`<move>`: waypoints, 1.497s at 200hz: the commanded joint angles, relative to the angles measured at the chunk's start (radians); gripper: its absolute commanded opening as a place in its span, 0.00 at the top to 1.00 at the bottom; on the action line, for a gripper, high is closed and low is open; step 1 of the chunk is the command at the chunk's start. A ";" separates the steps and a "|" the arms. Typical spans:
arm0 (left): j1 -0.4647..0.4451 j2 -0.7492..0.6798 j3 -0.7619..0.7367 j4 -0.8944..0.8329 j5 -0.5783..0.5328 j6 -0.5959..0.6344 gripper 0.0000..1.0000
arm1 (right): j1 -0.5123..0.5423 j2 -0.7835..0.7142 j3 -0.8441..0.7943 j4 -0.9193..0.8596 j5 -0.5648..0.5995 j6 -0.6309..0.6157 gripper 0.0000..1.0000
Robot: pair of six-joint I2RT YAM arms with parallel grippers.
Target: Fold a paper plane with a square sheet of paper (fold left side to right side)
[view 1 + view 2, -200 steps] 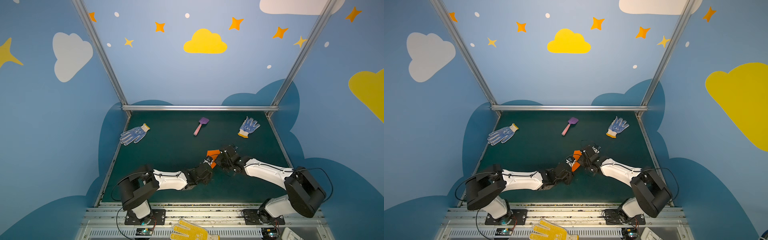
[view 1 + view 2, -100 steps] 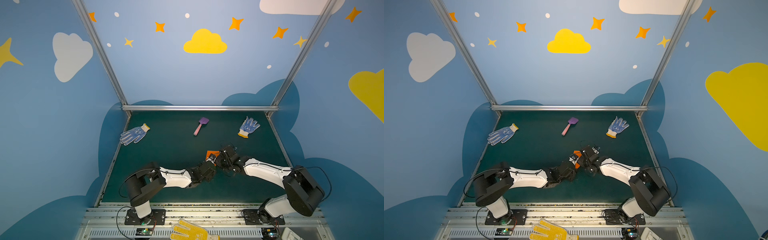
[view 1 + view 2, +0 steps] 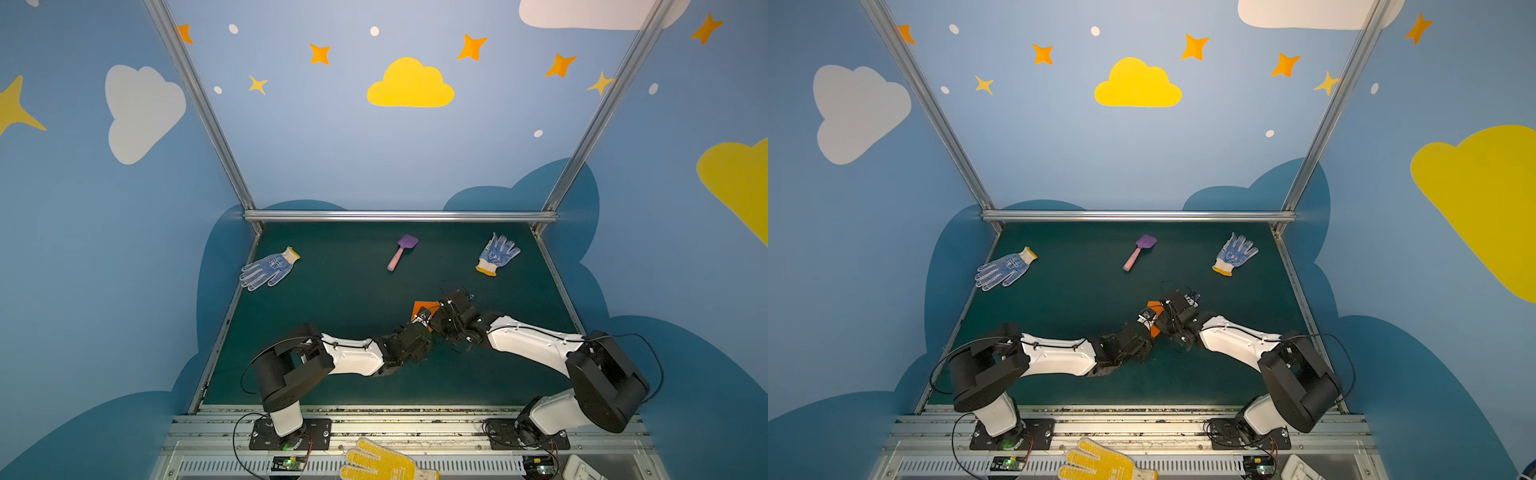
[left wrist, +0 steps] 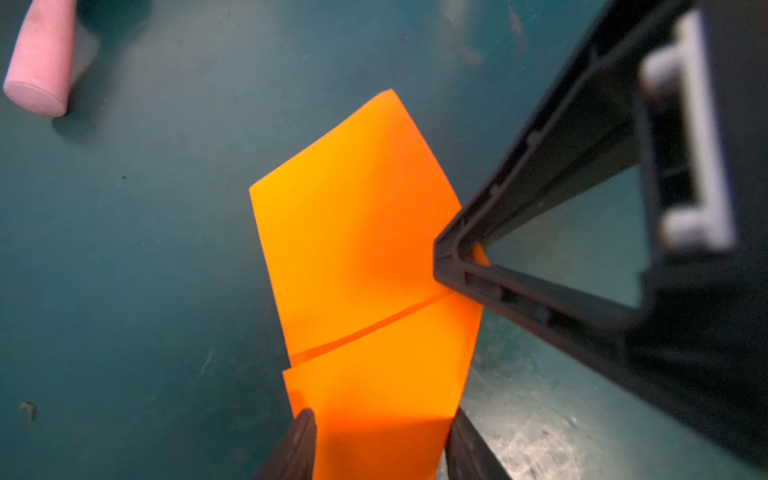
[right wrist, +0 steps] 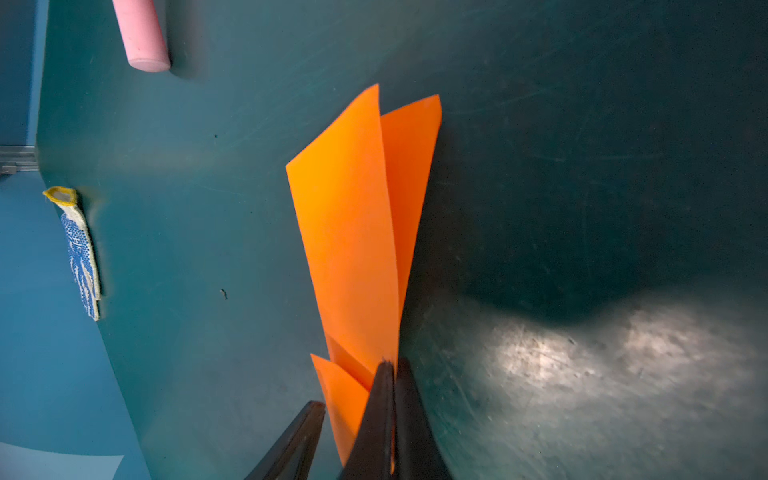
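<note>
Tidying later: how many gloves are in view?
3: blue glove at the mat's left edge, second blue glove near its far-right corner, yellow glove off the mat, up front. None seems hidden.

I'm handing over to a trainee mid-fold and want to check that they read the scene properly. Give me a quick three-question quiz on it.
1. True or false: the right gripper is shut on the orange paper.
2. Between the left blue glove and the right blue glove lies: A) a spatula; B) a cup; C) scissors.
3. How many gloves lie on the green mat, not counting the yellow glove off the mat at the front?

Key: 1 true; 2 A; 3 two.
</note>
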 commanded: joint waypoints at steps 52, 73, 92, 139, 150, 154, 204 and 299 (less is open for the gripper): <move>-0.003 0.029 -0.022 0.012 0.023 0.006 0.70 | -0.007 -0.010 0.022 0.001 -0.018 0.018 1.00; -0.001 0.025 -0.027 0.016 0.028 0.007 0.73 | -0.010 -0.007 0.023 0.002 -0.022 0.018 1.00; -0.001 0.024 -0.027 0.020 0.037 0.005 0.73 | -0.015 -0.004 0.023 0.004 -0.027 0.020 1.00; 0.000 0.010 -0.022 0.016 0.058 0.005 0.67 | -0.022 0.003 0.018 0.011 -0.036 0.023 1.00; 0.001 0.005 -0.022 0.016 0.065 0.004 0.68 | -0.022 0.002 0.018 0.011 -0.038 0.023 1.00; 0.000 0.004 -0.021 0.016 0.068 0.006 0.68 | -0.023 0.002 0.019 0.012 -0.038 0.023 1.00; 0.003 0.003 -0.020 0.020 0.087 0.003 0.79 | -0.025 0.009 0.019 0.016 -0.044 0.021 1.00; 0.034 0.004 -0.020 0.014 0.168 -0.024 0.96 | -0.104 -0.026 -0.008 0.057 -0.126 0.002 0.73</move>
